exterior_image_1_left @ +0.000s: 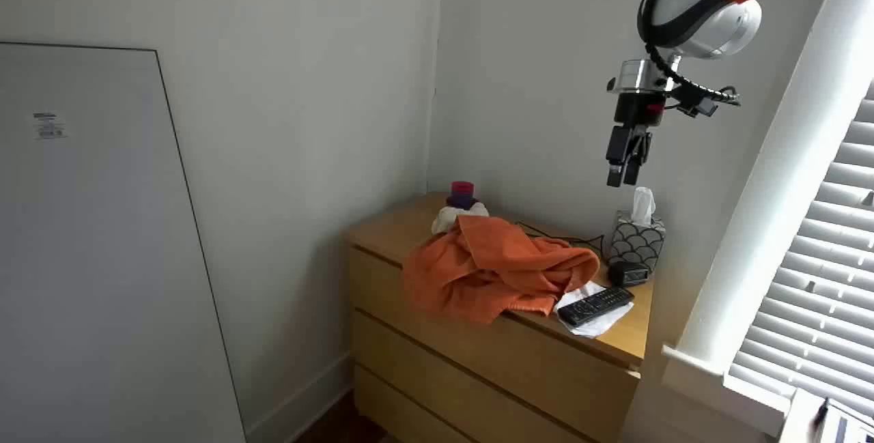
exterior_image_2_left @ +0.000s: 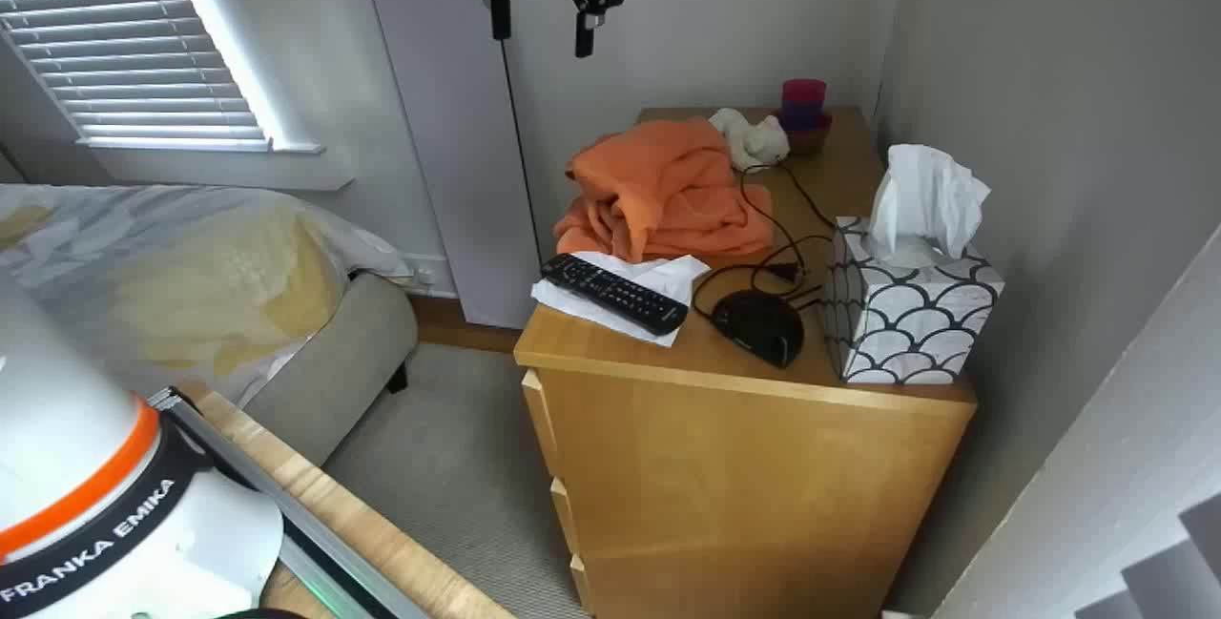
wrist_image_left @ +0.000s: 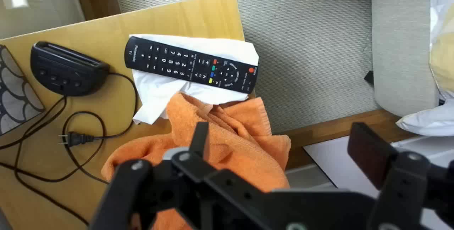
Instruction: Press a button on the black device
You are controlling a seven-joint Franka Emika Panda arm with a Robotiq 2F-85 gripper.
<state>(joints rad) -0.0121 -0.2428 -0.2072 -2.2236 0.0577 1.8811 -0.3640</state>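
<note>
Gripper [wrist_image_left: 283, 145] points downward, spread wide, higher than the black remote [wrist_image_left: 191, 65].

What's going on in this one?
A robot arm has its end effector open and raised clear of the dresser, holding nothing. Two black things with buttons lie there: a remote on a white sheet beside an orange cloth, and a corded unit near a tissue box. Either could be the device meant for a button press; the end effector is touching neither.

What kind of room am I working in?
Likely a home bedroom: light-brown wooden chest of drawers, white slatted window blinds, and what looks like a grey upholstered bed under yellow-patterned fabric.
</note>
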